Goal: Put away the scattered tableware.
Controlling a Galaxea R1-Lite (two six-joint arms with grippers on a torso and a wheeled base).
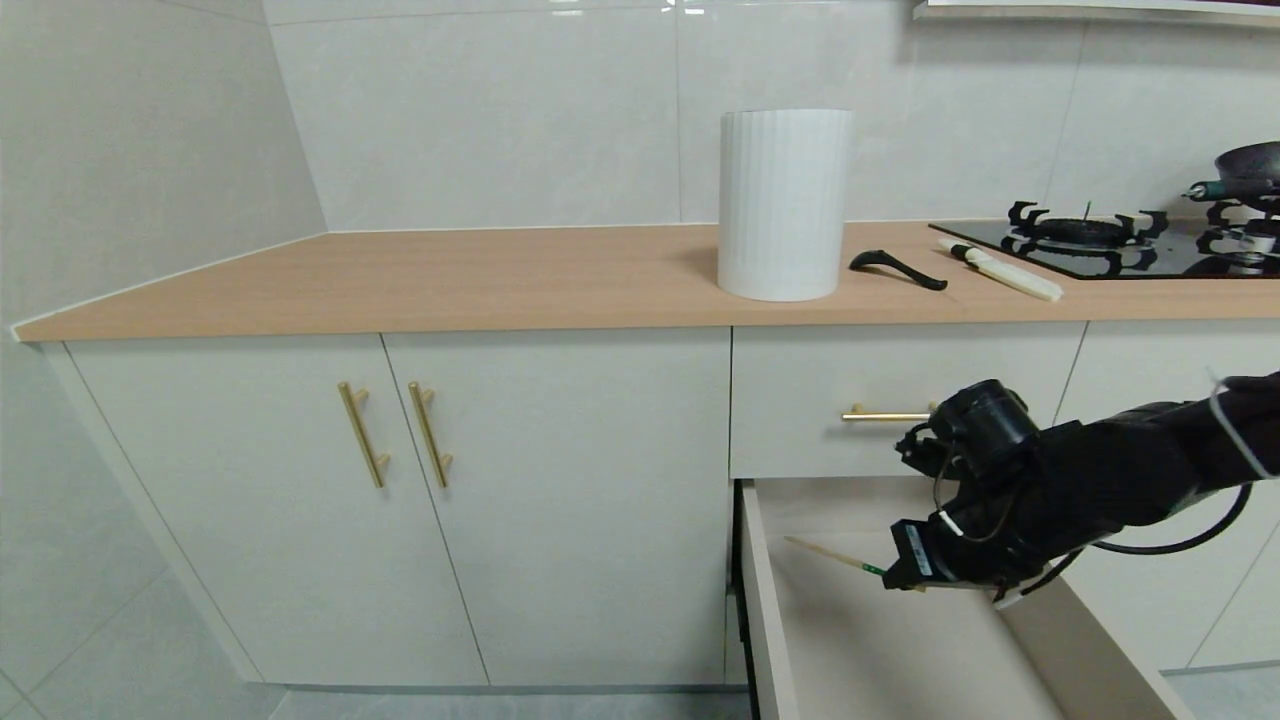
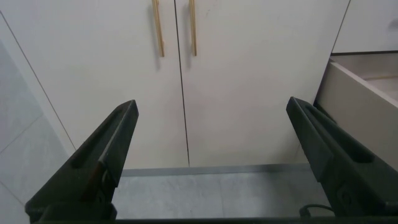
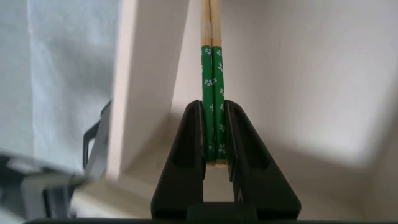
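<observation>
Lower drawer [image 1: 762,600] is pulled out, and the right gripper [image 3: 213,111] sits over its inside, clamped shut on a pair of chopsticks [image 1: 826,555]: bamboo with green flowered ends, pinched at the green end, side by side, tips pointing toward the drawer's left wall. Can't tell if the tips touch the drawer floor. The drawer above [image 1: 900,400] is closed, gold bar handle [image 1: 885,414]. A tall white ribbed canister [image 1: 783,205] stands upright on the wooden countertop [image 1: 400,280]; its contents can't be seen. Just beside it to the right is a black curved utensil [image 1: 895,268], then a cream-coloured knife [image 1: 1003,270] lying at the edge of the black gas hob [image 1: 1090,245], with a dark pan [image 1: 1250,165] on the far burner. White tiled walls, grey tiled floor. The left gripper [image 2: 211,106] hangs low with jaws wide apart, holding nothing and facing the two closed cabinet doors [image 1: 560,500] with their vertical gold handles [image 1: 428,433].
</observation>
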